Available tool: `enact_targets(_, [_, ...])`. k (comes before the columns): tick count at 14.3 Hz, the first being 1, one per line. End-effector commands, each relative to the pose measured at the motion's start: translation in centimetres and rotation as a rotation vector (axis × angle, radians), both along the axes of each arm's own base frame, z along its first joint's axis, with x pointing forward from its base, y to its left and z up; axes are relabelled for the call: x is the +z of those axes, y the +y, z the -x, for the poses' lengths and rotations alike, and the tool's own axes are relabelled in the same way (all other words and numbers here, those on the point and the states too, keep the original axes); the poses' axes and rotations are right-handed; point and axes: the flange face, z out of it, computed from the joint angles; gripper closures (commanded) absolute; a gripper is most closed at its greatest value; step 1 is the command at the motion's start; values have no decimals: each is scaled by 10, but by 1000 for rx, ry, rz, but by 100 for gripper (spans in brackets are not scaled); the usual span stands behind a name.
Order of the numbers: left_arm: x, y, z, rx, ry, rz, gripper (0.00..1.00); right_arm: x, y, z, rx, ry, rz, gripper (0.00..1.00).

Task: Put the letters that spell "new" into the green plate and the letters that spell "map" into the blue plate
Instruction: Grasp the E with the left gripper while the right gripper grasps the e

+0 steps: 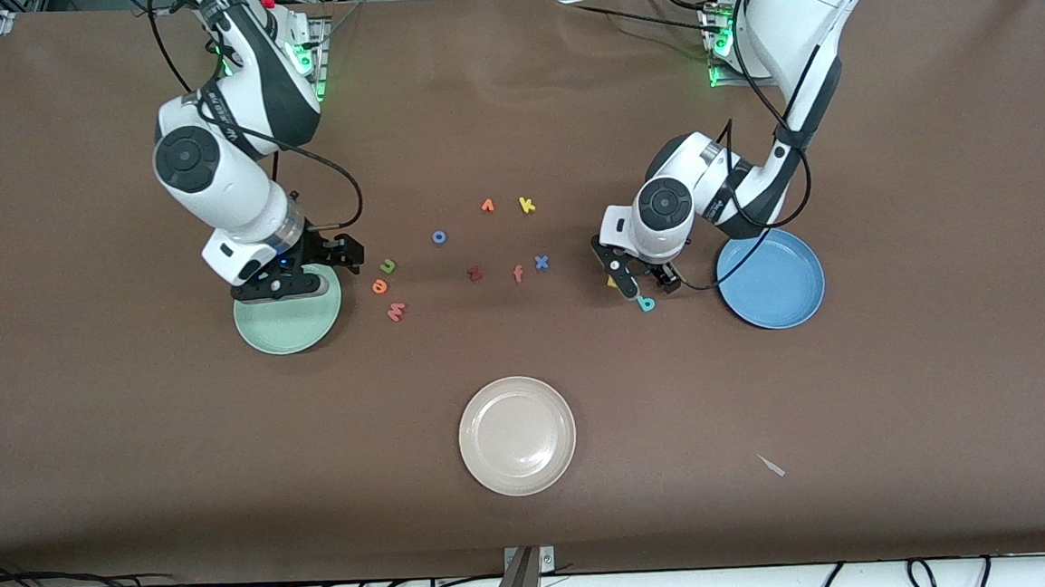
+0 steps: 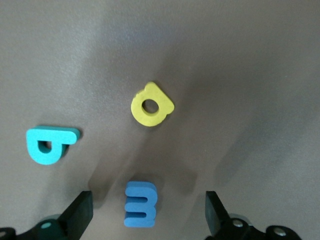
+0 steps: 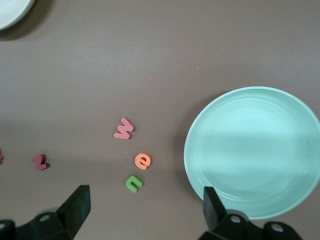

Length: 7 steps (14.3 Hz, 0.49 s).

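1. The left gripper [image 1: 641, 279] is hanging low over the table, at about 9 o'clock from the blue plate [image 1: 781, 287] in the front view. Its fingers [image 2: 82, 210] are standing spread wide and are gripping nothing.
2. In the left wrist view the blue m [image 2: 141, 204] is lying flat between those spread fingers, touching neither.
3. The yellow a [image 2: 151, 105] and the teal p [image 1: 646, 303] are lying on the cloth near the m, each apart from the others. All three are sitting outside the blue plate.
4. The right gripper [image 1: 291, 285] is hovering over the 12 o'clock rim of the green plate [image 1: 289, 330]. Its fingers [image 3: 77, 205] are also standing wide apart and are holding nothing.
5. The green n [image 1: 387, 266], the orange e [image 1: 380, 286] and the salmon-red w [image 1: 396, 312] are lying in a short row just off the green plate's 3 o'clock edge. The n is sitting farthest from the front camera and the w nearest.
6. The dark red z [image 1: 475, 274], the orange f [image 1: 518, 274] and the blue x [image 1: 540, 261] are lying mid-table between the two plates. The yellow k [image 1: 527, 204] is lying at 12 o'clock from the x.
7. The beige plate [image 1: 517, 434] is sitting at 6 o'clock from those letters, nearest the front camera.
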Motion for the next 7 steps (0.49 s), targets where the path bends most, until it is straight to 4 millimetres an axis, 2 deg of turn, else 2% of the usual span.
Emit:
enact_targets(1, [-2, 6, -1, -65, -26, -12, 15, -40, 14, 8, -22, -27, -17, 0])
enact_targets(3, [-4, 6, 0, -74, -25, -17, 32, -68, 24, 18, -8, -51, 1, 0])
enact_targets(4, [-3, 6, -1, -80, -27, -21, 33, -78, 25, 23, -11, -50, 13, 0])
enact_targets(5, [-3, 7, -1, -92, -28, -24, 48, -84, 28, 26, -8, -50, 23, 0])
enact_targets(6, [-2, 8, -2, -110, -30, -25, 68, -88, 29, 27, -1, -48, 33, 0])
enact_targets(7, [0, 9, -4, -111, -31, -27, 81, -93, 30, 26, 6, -49, 35, 0])
